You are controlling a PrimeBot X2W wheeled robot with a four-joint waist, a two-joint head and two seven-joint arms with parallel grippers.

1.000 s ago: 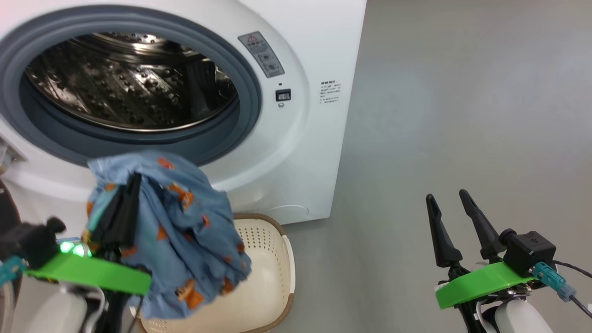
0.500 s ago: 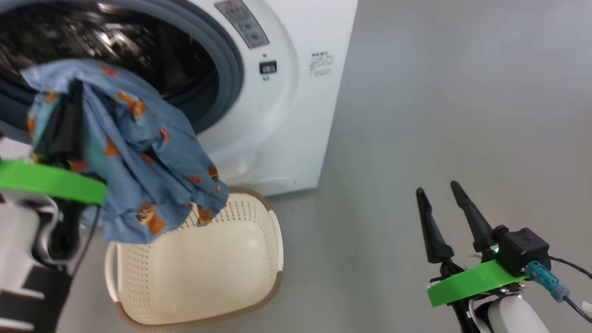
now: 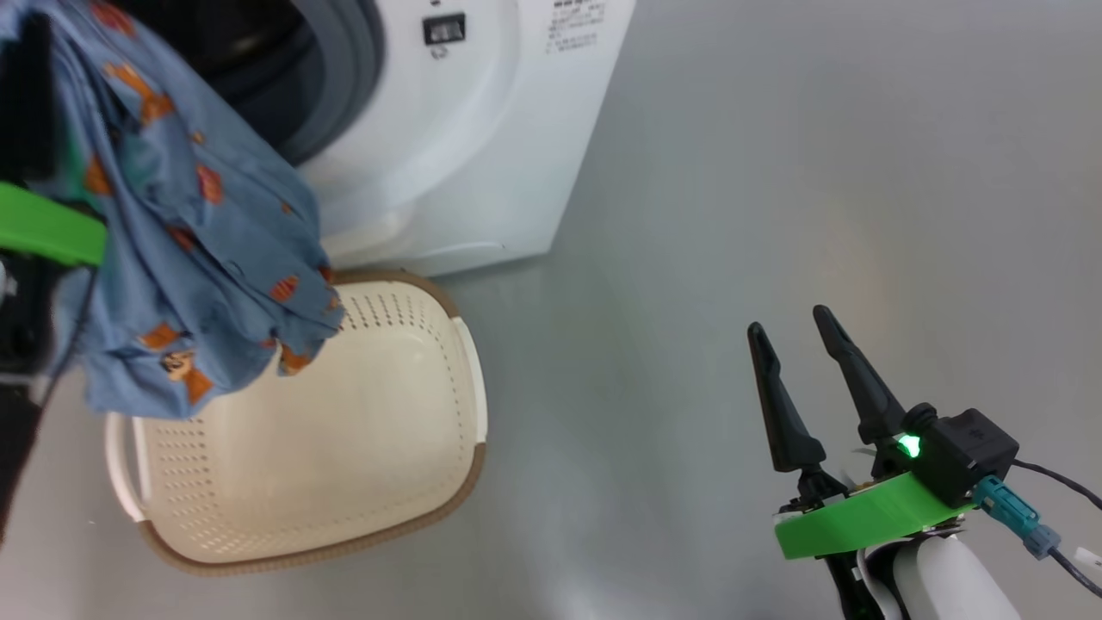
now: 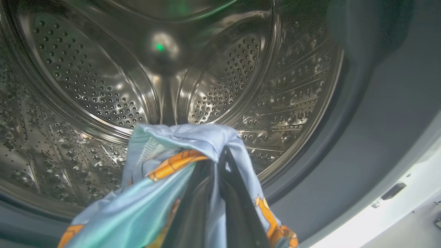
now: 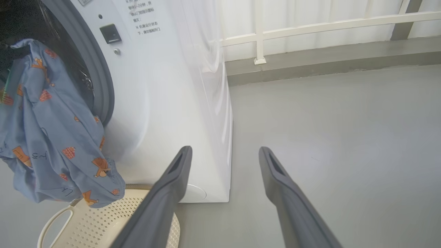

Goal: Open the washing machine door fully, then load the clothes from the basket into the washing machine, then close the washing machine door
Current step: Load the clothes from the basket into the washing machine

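The loading step is judged to be in hand. The light blue fabric clothes printed with small orange-brown figures (image 3: 181,241) are pinched between the closed fingers of the left gripper (image 4: 220,158). They are held up at the mouth of the large white front-loading washing machine (image 3: 448,146), clear of the small cream perforated plastic basket with the brown rim (image 3: 472,405). The basket is seen standing on the grey floor (image 3: 775,172), close against the machine's front lower edge.

The bundle is hung with its long axis roughly vertical. Its gripped upper end is pointed toward the perforated steel drum (image 4: 103,86), and its loose lower end is draped above the basket's rim nearest the machine. The right gripper (image 3: 788,323) is held well apart above bare floor, wide open and empty.

Next, a reach past the grey rubber gasket (image 4: 361,148) is called for, deep enough that the trailing hem is carried over the lip before the fingers are parted.
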